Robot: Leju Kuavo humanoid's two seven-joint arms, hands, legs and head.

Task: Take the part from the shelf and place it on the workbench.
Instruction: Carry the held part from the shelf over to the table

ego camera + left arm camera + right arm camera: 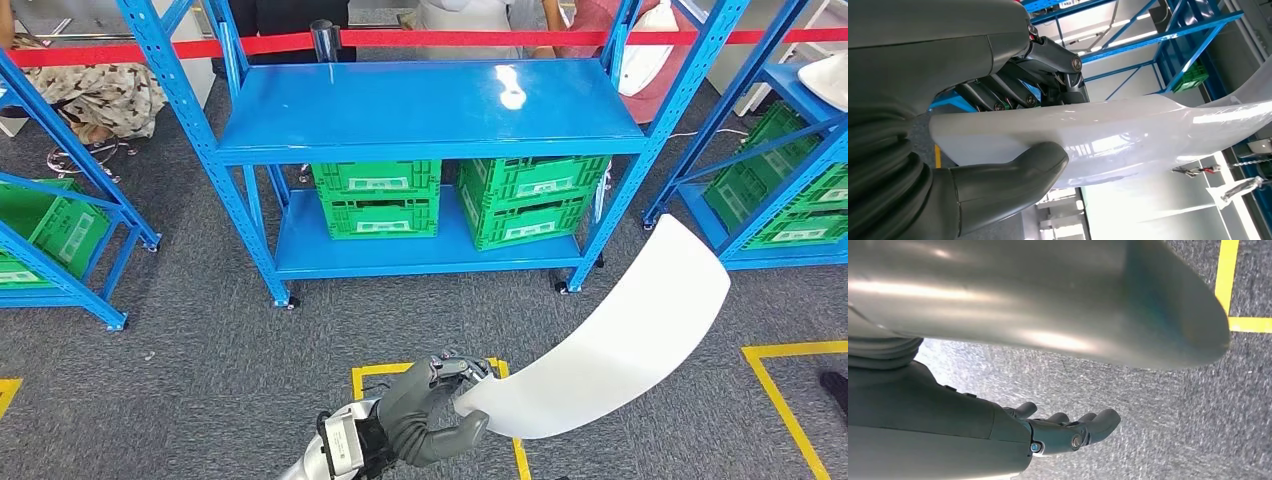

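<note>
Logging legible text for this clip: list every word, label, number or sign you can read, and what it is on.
No text can be read.
White labels on the green crates under the blue shelf: too small and blurred.
The white part held by the left hand: no visible print.
Yellow floor markings: plain lines, no characters.

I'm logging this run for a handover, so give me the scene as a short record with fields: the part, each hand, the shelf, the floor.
part: white curved panel, held at one end, off the shelf, in the air above the floor
left hand: left hand grips the panel's end, thumb on one face, fingers on the other
right hand: right hand holds nothing, fingers lightly curled, hanging over the carpet
shelf: blue shelf, top level bare; four green crates on the lower level
floor: grey carpet with yellow tape lines
</note>
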